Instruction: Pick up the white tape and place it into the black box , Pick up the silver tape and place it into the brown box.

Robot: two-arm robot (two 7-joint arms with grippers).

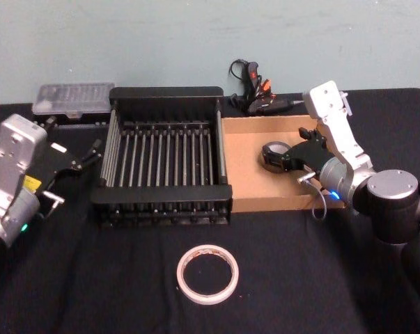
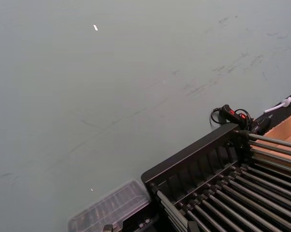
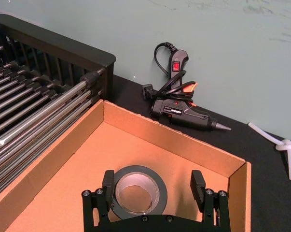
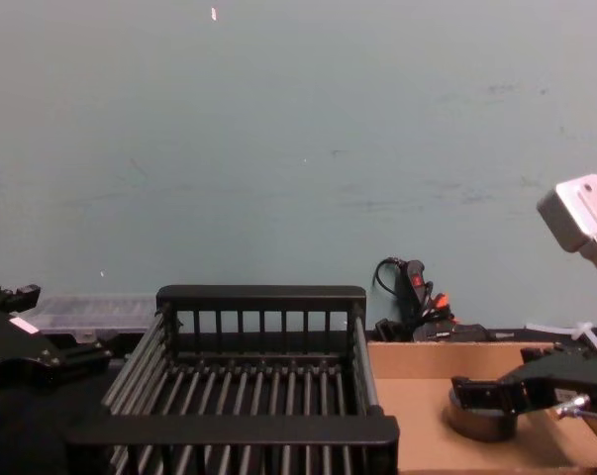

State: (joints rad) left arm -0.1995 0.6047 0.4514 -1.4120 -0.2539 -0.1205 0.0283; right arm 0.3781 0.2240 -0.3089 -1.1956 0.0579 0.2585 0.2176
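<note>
light: dim, even, cool teal cast | shadows: faint | glare: none | focus: soft, grainy throughout

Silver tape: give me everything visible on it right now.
The silver tape is a thick roll with a dark grey outer band and a pale silvery inner core around an open centre hole. It lies flat on the floor of the brown box, near the box's middle. The right gripper is open around it, one finger close against the roll's side, the other standing clear. The roll looks released rather than held.
</note>
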